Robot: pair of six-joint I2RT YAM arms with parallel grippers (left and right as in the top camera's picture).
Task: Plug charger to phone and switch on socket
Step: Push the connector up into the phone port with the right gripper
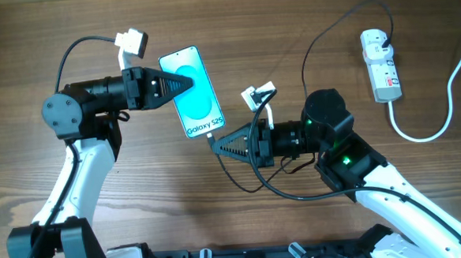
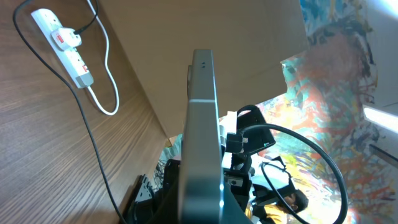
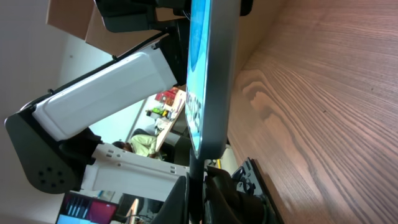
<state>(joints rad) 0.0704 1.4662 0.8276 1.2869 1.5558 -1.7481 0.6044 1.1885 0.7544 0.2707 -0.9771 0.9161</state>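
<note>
Teal-screened rectangular phone [image 1: 191,91] is held aslant left of centre above the brown wood-grain table [image 1: 67,19] in the overhead view, with "Galaxy S25" legible in black at its lower end. The black left gripper [image 1: 182,82] reaches in from the left on a level forearm, and its tapered fingers are closed over the phone's left side. The black right gripper [image 1: 218,140] points leftward at the phone's bottom edge. The thin black charger [image 1: 305,70] arcs from the short white oblong socket [image 1: 380,64] at the far right toward that arm. A thicker white cable [image 1: 450,94] loops beside the socket. The print on the switches is too small to read.

The left wrist view shows the phone [image 2: 202,137] only edge-on, as a grey slab running up the middle from between that gripper's jaws. The socket [image 2: 65,46] sits top left with a red mark, and the charger [image 2: 87,134] and white cable [image 2: 109,93] trail from it.

The right wrist view also shows the join. The right gripper [image 3: 198,193] is pinched on the charger's tip, which meets the bottom edge of the phone [image 3: 211,74]. The phone's lettering is foreshortened. The phone is lifted off the table.
</note>
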